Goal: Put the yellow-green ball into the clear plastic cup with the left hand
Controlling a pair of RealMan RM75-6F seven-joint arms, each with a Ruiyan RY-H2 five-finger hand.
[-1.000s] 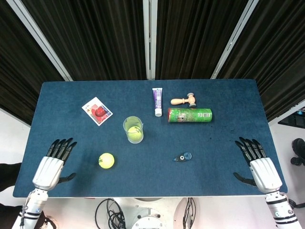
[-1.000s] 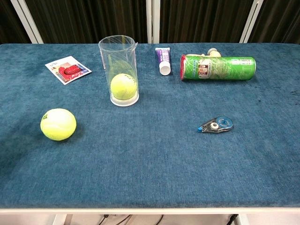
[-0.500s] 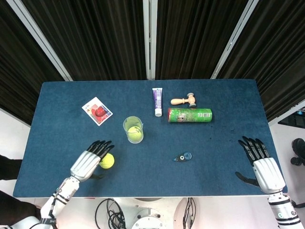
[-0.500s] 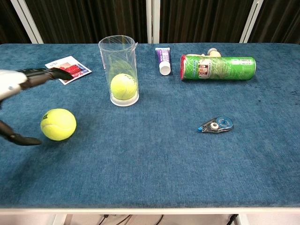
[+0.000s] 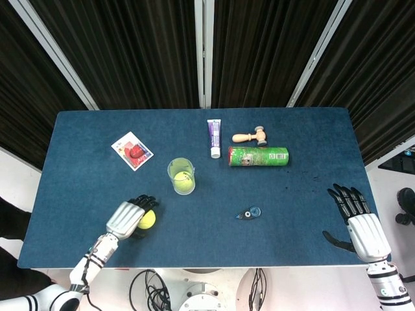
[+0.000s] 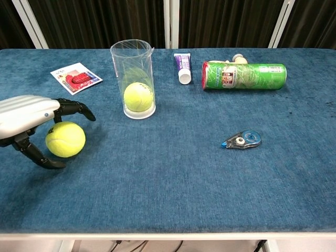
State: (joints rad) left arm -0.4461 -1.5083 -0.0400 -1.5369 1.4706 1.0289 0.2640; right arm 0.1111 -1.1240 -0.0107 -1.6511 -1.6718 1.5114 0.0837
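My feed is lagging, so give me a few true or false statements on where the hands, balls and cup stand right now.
1. The left hand is around the ball on the table. True; its fingers curve over it, but the ball has not been lifted.
2. The cup is empty. False; another ball sits inside it.
3. The cup stands upright. True.
4. The right hand holds the correction tape. False; it rests open near the table's right edge, apart from the tape.
5. The green can stands upright. False; it lies on its side.
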